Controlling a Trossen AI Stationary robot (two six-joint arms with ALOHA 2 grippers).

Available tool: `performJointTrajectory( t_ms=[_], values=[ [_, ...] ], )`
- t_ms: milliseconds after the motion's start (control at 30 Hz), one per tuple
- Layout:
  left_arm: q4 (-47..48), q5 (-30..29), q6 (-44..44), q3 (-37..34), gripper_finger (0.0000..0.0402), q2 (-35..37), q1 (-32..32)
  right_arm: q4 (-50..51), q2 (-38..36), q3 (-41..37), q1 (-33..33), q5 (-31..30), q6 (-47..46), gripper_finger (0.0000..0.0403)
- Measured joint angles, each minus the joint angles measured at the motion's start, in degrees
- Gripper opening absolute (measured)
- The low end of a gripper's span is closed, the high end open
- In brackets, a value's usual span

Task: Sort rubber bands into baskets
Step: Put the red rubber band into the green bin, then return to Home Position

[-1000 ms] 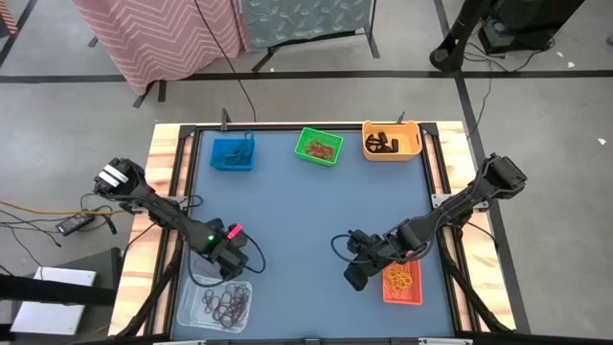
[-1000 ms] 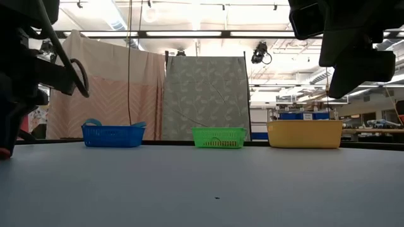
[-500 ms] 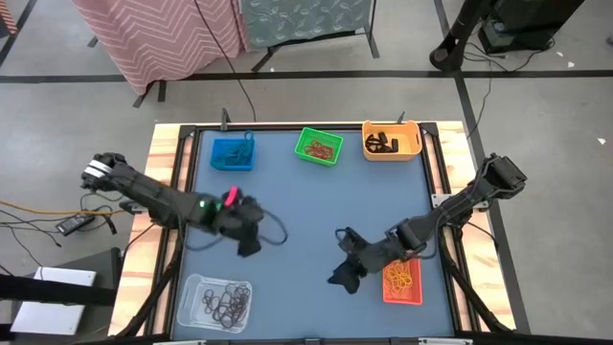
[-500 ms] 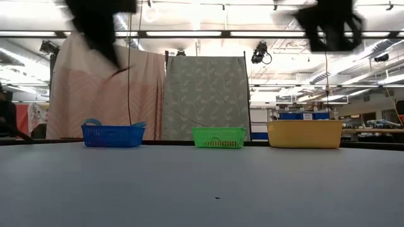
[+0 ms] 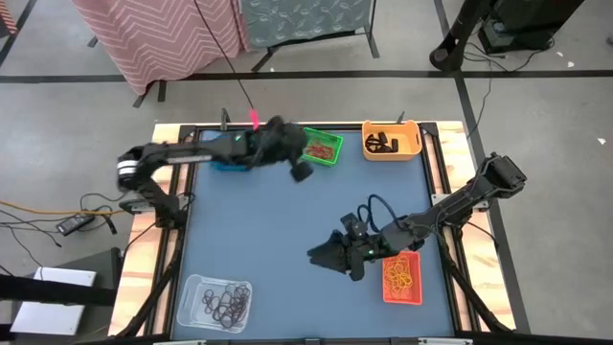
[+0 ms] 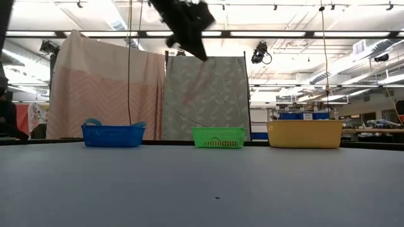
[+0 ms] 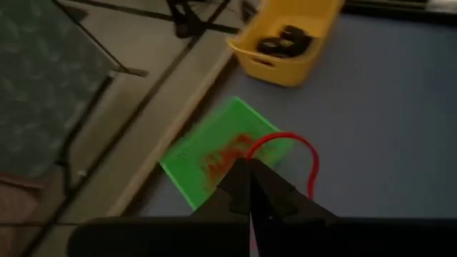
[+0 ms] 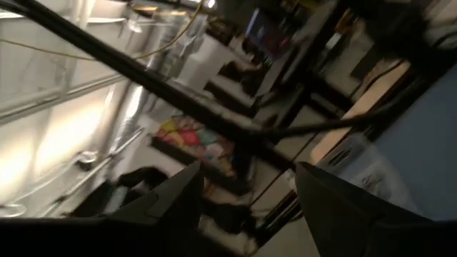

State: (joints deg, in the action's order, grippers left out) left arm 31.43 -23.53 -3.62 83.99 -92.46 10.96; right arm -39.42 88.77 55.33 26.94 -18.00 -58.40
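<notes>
Gripping red rubber band [image 7: 285, 146], left claw [image 5: 300, 169] hangs closed just beside green basket [image 5: 321, 148], yellow-orange basket [image 5: 392, 142] beyond. Right claw [image 5: 326, 255] open above counter [image 5: 287, 230], red-orange basket [image 5: 402, 278] behind it.

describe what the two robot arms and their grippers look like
Both arms are dark, slim and jointed. The left arm has a white band by its elbow, a small pink-red tag near the wrist, and the left gripper has dark tapered fingers. The right arm carries a looping black cable ahead of the black right gripper.
</notes>
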Motion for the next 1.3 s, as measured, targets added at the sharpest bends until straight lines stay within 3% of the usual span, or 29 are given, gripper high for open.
performJointTrajectory(
  t_ms=[233,467,733,1067,1233,1300],
  values=[
    [0.3,3.4,5.2,13.2,0.0000,-13.1,7.6,2.0,0.0,0.0,0.0,-8.4,6.0,0.0232],
    [-0.7,6.6,3.5,15.1,0.0001,-18.7,11.1,2.1,0.0,0.0,0.0,-12.0,7.8,0.0232],
    [-1.0,9.3,-1.1,12.3,0.0034,-19.0,12.5,2.3,0.0,0.0,0.2,-12.0,8.1,0.0232],
    [-2.7,14.1,-4.3,12.3,0.0146,-18.6,13.4,2.1,0.0,0.0,-0.2,-12.0,10.8,0.0232],
    [4.3,28.1,-4.1,12.2,0.0168,-15.4,13.2,1.5,0.0,0.0,-0.2,-11.9,12.3,0.0232],
    [5.0,29.2,-4.1,9.4,0.0169,-11.8,11.7,1.6,0.0,0.0,-0.4,-11.2,13.8,0.0233]
  ],
)
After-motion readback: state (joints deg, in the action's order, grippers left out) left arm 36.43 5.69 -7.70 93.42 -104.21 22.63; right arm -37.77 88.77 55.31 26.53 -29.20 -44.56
